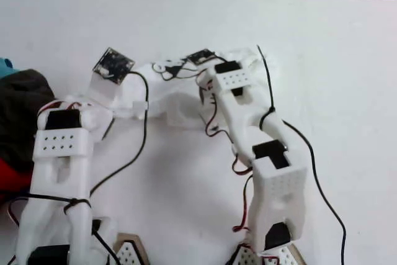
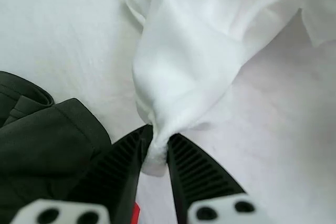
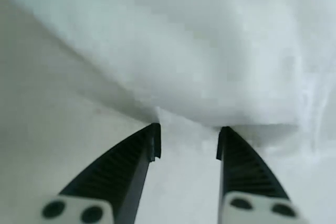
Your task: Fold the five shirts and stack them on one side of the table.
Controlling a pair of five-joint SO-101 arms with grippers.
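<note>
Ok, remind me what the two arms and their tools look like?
Both the left arm and right arm are blocky white plastic with black servos and panels dotted with small holes. A black cable runs along each, cinched by ties, with thin red wires at the joints. The left tool and right tool each have tapering black ribbed fingers on white bases with round holes.

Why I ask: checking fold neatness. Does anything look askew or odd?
The white shirt is bunched up, not flat: the left gripper pinches a crumpled corner of it, while the right gripper sits open at a fold.
</note>
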